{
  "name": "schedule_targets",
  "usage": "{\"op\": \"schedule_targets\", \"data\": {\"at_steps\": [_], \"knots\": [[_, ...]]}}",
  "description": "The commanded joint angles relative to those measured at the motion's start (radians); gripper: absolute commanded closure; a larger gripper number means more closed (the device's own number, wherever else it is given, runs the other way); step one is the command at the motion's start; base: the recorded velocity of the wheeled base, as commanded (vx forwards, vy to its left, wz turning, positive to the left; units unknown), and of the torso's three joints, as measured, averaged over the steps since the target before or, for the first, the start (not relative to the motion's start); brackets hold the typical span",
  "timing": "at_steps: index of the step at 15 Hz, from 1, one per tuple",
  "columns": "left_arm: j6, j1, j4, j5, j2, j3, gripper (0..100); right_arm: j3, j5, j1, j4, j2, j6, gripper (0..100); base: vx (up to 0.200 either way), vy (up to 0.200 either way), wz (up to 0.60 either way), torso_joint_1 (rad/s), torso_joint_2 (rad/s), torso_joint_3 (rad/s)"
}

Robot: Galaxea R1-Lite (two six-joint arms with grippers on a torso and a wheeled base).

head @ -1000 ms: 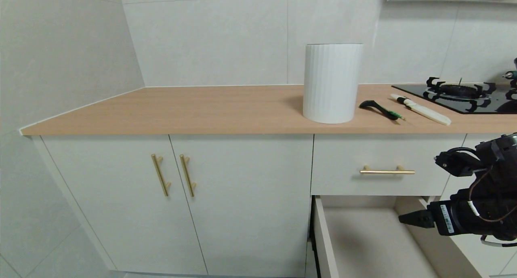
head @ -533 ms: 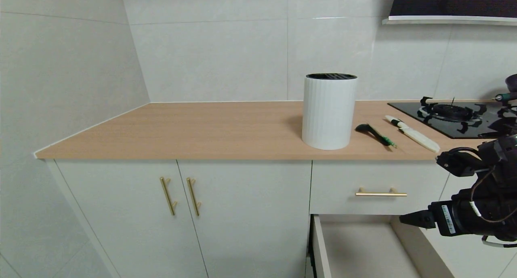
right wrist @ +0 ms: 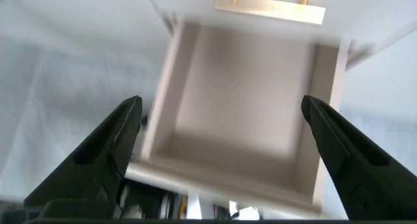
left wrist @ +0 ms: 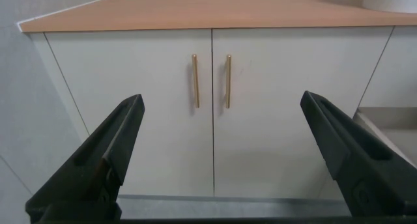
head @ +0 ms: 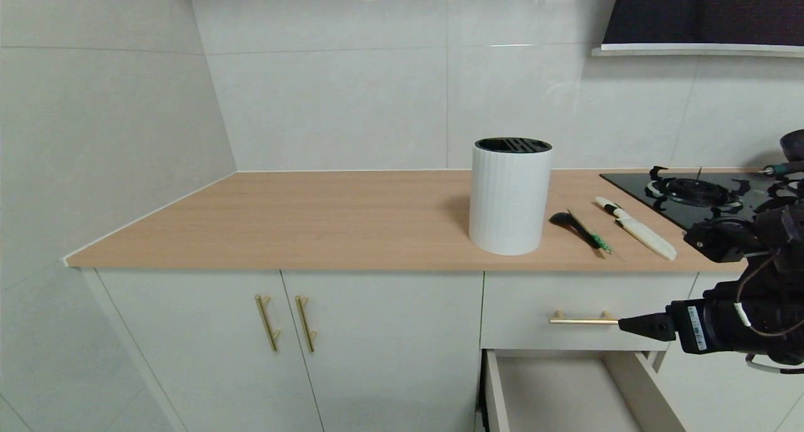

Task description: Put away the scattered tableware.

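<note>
A black-and-green utensil [head: 581, 228] and a white knife [head: 637, 228] lie on the wooden countertop [head: 314, 218], to the right of a white ribbed holder [head: 509, 196] with a slotted black top. My right gripper [head: 634, 324] hangs in front of the cabinet, level with the upper drawer's gold handle [head: 581, 321]. It is open [right wrist: 221, 152] and holds nothing, and beyond its fingers lies the open lower drawer [right wrist: 241, 113]. My left gripper [left wrist: 221, 159] is open and empty, facing the double cabinet doors [left wrist: 210, 81].
A black gas hob [head: 697, 193] sits at the countertop's right end, under a range hood [head: 703, 17]. The pulled-out lower drawer [head: 496, 388] juts from the cabinet. Tiled walls close off the back and the left side.
The whole head picture has shifted downward, so the camera has risen. The right gripper now shows level with the upper drawer's handle instead of over the open drawer.
</note>
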Motion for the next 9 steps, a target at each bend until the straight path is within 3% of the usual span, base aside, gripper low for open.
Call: {"op": "schedule_targets", "data": {"at_steps": [1,9], "knots": [[0.0,0.0,0.0,0.0,0.0,0.0,0,-0.069,0.001,-0.024,-0.047,0.007,-0.018,0,0.0,0.0,0.0,0.0,0.0,0.0],[0.0,0.0,0.001,0.0,0.0,0.0,0,-0.422,-0.025,-0.08,-0.044,0.347,-0.026,0,0.0,0.0,0.0,0.0,0.0,0.0]]}}
